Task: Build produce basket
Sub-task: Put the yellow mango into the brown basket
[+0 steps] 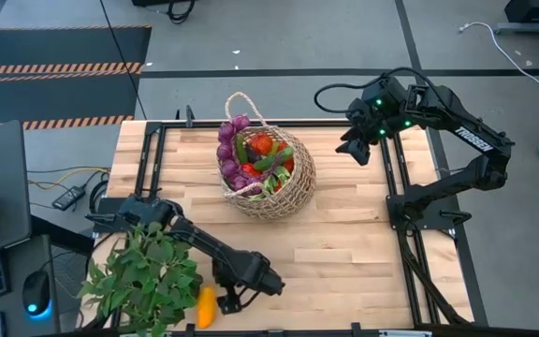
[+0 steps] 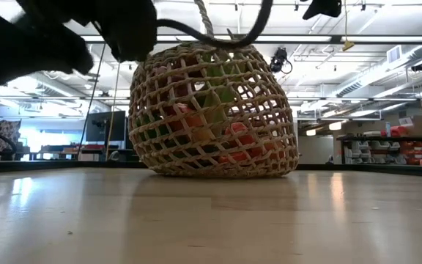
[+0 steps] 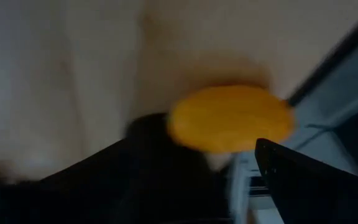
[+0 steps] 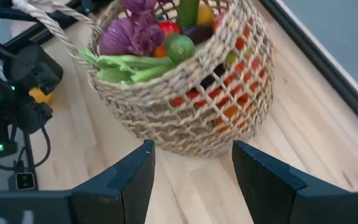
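the basket (image 1: 268,178) sits mid-tabletop (image 1: 344,253), already loaded with produce (image 1: 251,154). left claw (image 1: 225,301) is down by the yellow squash (image 1: 207,307) at the near edge, open and not yet gripping it; next it must pinch and carry. right claw (image 4: 191,168) hangs open and empty, and its wrist view alone shows the produce close up.

The basket (image 1: 268,173) stands on the table (image 1: 344,253) toward its far edge, produce (image 1: 251,154) piled inside. Right of the basket hangs the right gripper (image 1: 354,145); near-left of it, at the table's near edge, the left gripper (image 1: 227,298) sits beside a squash (image 1: 207,306) and potted plant (image 1: 143,276).
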